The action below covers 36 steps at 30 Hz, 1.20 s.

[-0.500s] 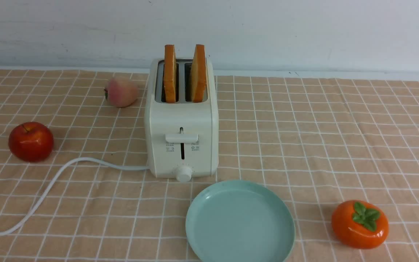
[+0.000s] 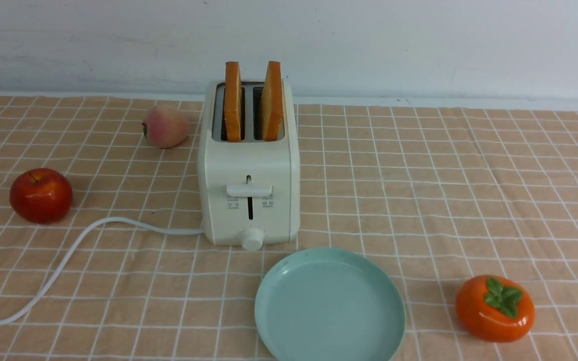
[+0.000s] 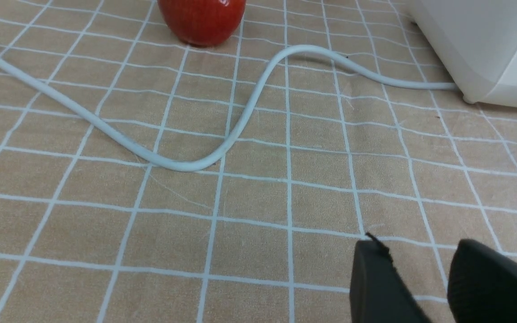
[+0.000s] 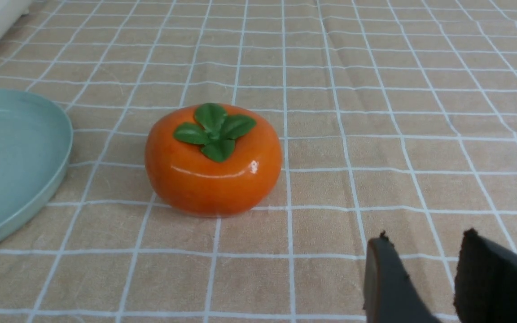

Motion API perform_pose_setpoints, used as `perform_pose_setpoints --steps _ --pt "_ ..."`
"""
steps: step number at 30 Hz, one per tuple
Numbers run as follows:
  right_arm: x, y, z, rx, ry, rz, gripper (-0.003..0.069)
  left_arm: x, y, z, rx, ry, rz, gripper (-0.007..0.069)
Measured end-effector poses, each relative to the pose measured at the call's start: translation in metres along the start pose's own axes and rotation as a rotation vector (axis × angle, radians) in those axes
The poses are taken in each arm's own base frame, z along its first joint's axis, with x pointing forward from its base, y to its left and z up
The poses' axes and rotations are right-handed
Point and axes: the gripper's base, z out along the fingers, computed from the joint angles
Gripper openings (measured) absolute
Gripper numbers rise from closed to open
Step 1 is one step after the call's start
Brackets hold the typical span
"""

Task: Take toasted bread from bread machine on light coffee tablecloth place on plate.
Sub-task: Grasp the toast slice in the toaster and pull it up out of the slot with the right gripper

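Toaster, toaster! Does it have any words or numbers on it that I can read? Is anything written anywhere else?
Small grey marks on the front of the bread machine, on both sides of the lever: too small and blurred to read.
Round knob: no numbers can be made out.
No other writing shows in any view.

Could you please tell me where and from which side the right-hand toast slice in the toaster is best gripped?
I would grip the right slice by its upper part, which stands clear above the bread machine, coming straight down from above. It stands on edge, so close across its two broad faces; the gap to the left slice leaves room.
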Motion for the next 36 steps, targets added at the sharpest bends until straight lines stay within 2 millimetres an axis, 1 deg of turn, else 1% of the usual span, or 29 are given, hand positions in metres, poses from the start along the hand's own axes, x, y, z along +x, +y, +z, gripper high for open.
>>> perform_pose_setpoints --steps 30,33,36 --pt "-0.0002 0.0000 0.0000 0.000 -0.003 0.000 0.0240 0.0000 0.0000 0.0000 0.000 0.000 0.000 0.0238" --pt "-0.0008 -0.0001 0.0003 0.001 -0.014 0.000 0.0240 -0.0001 0.0000 0.0000 0.000 -0.001 0.000 0.0238" --pt "-0.0035 -0.0006 0.0012 0.006 -0.069 0.000 0.0240 -0.0053 -0.0020 -0.0002 0.022 -0.059 -0.011 0.0238"
